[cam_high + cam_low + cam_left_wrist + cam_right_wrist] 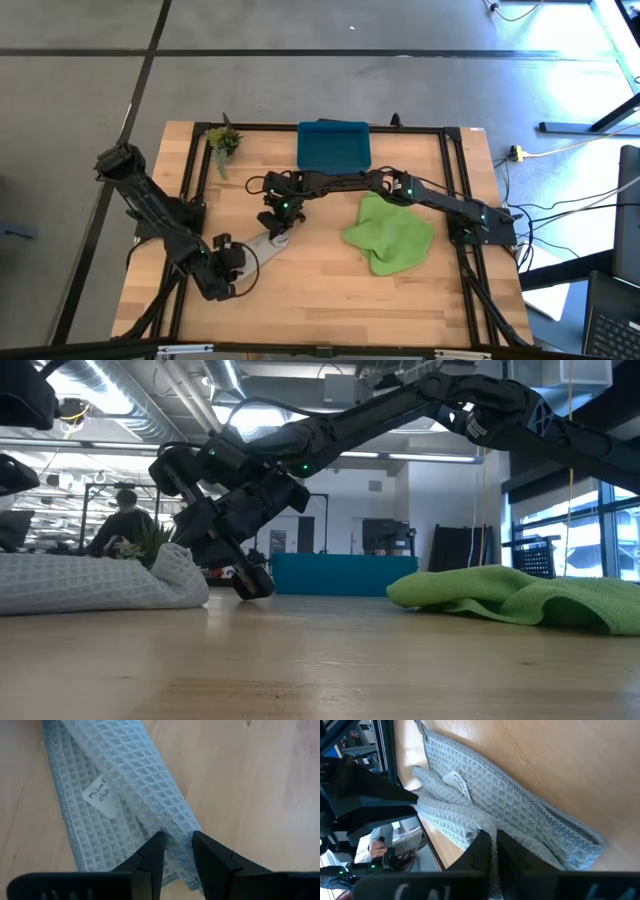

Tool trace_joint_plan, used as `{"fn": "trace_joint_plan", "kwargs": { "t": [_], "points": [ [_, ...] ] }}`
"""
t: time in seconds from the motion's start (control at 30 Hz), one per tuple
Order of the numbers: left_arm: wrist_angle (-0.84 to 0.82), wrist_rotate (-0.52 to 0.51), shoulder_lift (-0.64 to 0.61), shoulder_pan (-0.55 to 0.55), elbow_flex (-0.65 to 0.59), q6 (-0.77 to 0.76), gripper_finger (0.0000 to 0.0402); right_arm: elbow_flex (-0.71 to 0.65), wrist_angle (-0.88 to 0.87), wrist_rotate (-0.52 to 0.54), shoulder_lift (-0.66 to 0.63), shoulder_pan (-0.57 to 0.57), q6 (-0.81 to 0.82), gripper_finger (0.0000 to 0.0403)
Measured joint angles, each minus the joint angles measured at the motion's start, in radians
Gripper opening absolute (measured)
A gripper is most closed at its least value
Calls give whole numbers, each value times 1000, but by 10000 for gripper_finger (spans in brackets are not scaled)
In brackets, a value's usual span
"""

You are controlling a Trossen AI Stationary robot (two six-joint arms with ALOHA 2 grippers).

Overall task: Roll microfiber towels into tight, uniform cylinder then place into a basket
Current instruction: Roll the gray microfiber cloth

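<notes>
Grippers meet at opposite ends of the light grey microfiber towel (268, 241), which lies as a loose, partly rolled strip on the wooden table (330, 290), slanting from the left-front area toward the middle. The left gripper (240, 254) sits at the near end of that strip; in its wrist view its two dark fingers (150, 860) stand part open around a fold of the waffle-weave cloth (135, 785), with a white label (101, 796) showing on the fabric just beyond. The right arm reaches far across the table from the right side, and the right gripper (280, 222) comes down on the towel's far end; its wrist view shows the fingers (481, 851) drawn close together with a ridge of the grey cloth (510, 805) caught between them. From table height the grey towel (90, 580) rests as a low roll at the left, with the right gripper (250, 582) touching down right beside its rounded end. The lime green towel (390, 235) lies crumpled in a heap on the right half of the table, well apart from both grippers. The teal-blue basket (334, 146) stands at the far edge of the table, near the centre, with nothing visible inside it. A small green plant sprig (223, 142) lies at the far-left corner.
</notes>
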Motion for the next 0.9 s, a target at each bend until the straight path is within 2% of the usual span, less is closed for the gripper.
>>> {"fn": "trace_joint_plan", "kwargs": {
  "t": [0.9],
  "points": [
    [-80, 43, -16, 43, 0, 35, 96, 0, 7, -2, 0, 1, -2, 20]
  ]
}}
